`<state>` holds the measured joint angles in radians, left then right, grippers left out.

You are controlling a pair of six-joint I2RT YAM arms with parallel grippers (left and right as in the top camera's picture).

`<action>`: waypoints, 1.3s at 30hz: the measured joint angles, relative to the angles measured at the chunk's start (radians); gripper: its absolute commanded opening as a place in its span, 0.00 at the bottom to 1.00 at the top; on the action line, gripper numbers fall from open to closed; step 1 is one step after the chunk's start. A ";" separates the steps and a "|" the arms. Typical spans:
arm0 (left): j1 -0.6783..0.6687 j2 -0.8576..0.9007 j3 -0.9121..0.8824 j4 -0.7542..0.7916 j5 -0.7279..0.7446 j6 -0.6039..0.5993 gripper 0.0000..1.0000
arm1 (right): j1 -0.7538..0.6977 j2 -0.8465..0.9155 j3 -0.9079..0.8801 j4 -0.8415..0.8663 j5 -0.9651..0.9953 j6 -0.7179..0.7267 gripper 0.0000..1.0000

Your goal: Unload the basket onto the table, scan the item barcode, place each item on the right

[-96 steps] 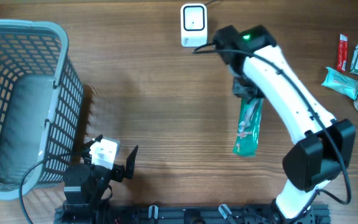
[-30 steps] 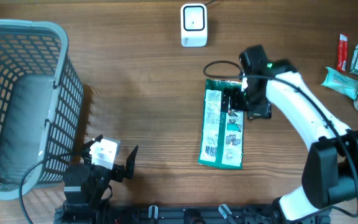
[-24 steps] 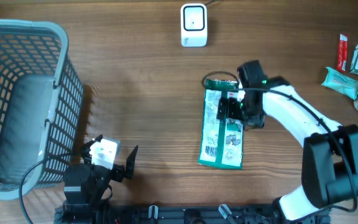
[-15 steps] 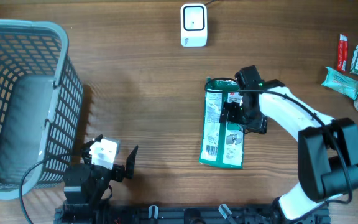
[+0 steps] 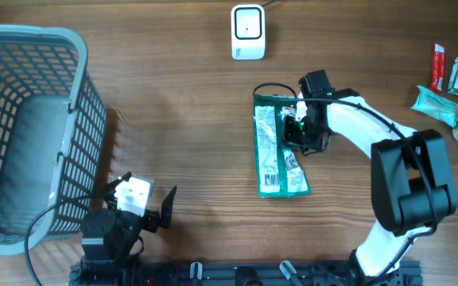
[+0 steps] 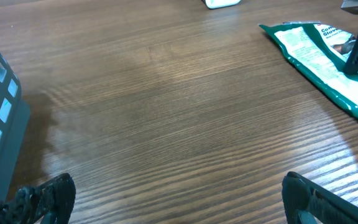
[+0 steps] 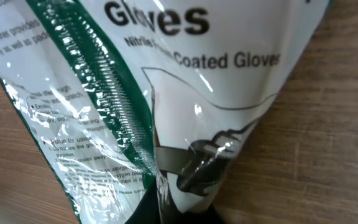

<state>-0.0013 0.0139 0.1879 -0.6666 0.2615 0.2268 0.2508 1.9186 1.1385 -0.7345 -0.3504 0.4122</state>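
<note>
Since half a second back the glove packet (image 5: 275, 163) has shifted toward the far side and turned a little, so its near end now points slightly right. Right pincer (image 5: 296, 133) has gone from spread to clamped over the last second.

- Packet: green and white, flat on the surface (image 5: 189, 143), right of centre, long axis running far to near. Far end is near the white scanner (image 5: 247, 32) but apart from it.
- Right pincer: closed on the packet's right edge near its middle. Right wrist view shows the clear film (image 7: 166, 81) gathered into a fold between dark fingers (image 7: 179, 208); the print reads "Coated Gloves".
- Left pincer (image 5: 141, 195): fully spread, nothing between the fingers (image 6: 42, 196). It sits low at the near edge, just right of the basket (image 5: 22, 36) and well apart from the packet (image 6: 328, 68).
- Small packets (image 5: 436, 103) lie at the far right edge.
</note>
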 measured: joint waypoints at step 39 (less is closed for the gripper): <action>0.000 0.000 0.000 0.000 0.000 0.000 1.00 | 0.295 0.174 0.131 2.021 1.294 -1.116 0.05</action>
<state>-0.0013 0.0139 0.1875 -0.6666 0.2615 0.2268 0.5461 2.0926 1.2697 1.2869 0.9432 -0.7036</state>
